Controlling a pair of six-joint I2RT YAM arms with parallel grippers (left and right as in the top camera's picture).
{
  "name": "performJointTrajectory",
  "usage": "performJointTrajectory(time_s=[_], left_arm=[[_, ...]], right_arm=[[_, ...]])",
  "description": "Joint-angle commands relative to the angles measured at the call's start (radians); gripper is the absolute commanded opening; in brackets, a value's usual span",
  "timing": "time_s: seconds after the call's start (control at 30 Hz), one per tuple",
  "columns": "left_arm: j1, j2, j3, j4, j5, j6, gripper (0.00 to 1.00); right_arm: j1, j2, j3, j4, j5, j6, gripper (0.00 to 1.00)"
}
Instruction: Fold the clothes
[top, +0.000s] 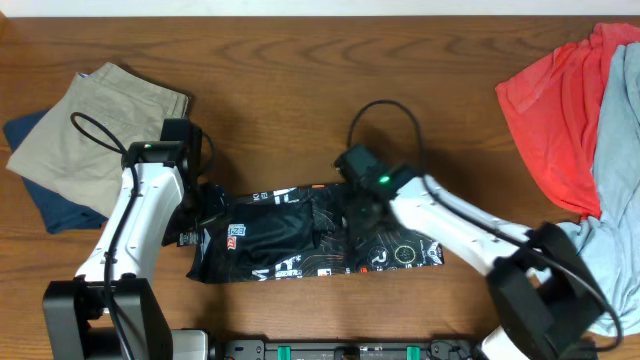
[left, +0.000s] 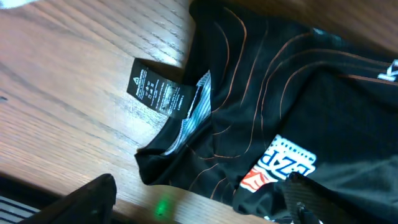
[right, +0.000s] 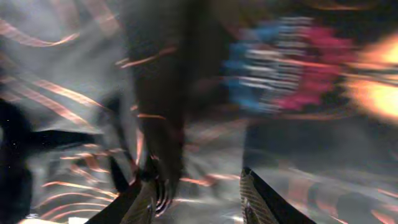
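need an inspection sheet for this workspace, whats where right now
surface: wooden table, bare wood around the cloth
job's things: black jersey folded into a band at front centre, care label sticking out at its left end
clutter: khaki shorts on a navy garment back left; red shirt and grey garment far right
claws: left claw open over jersey's left end, holding nothing; right claw close against jersey, view blurred, grip unclear
cables: black cable loop above right arm, another by left arm
surroundings: nothing seen

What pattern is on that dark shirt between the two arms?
Black jersey with thin orange contour lines and small logos; the left wrist view shows it best.
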Motion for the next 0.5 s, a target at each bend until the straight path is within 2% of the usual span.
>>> performJointTrajectory(time_s=[0.0, 0.23, 0.47], left_arm=[[0.004, 0.0, -0.006, -0.004, 0.022, 0.051, 0.9], [0.004, 0.003, -0.006, 0.009, 0.02, 0.1, 0.91], [0.004, 0.072, -0.01, 0.012, 0.014, 0.125, 0.91]], right_arm=[[-0.071, -0.1, 0.029, -0.045, 0.113, -0.024, 0.43], [-0.194, -0.207, 0.029, -0.153, 0.13, -0.031, 0.5], [-0.221, -0.208, 0.026, -0.203, 0.127, -0.032, 0.5]])
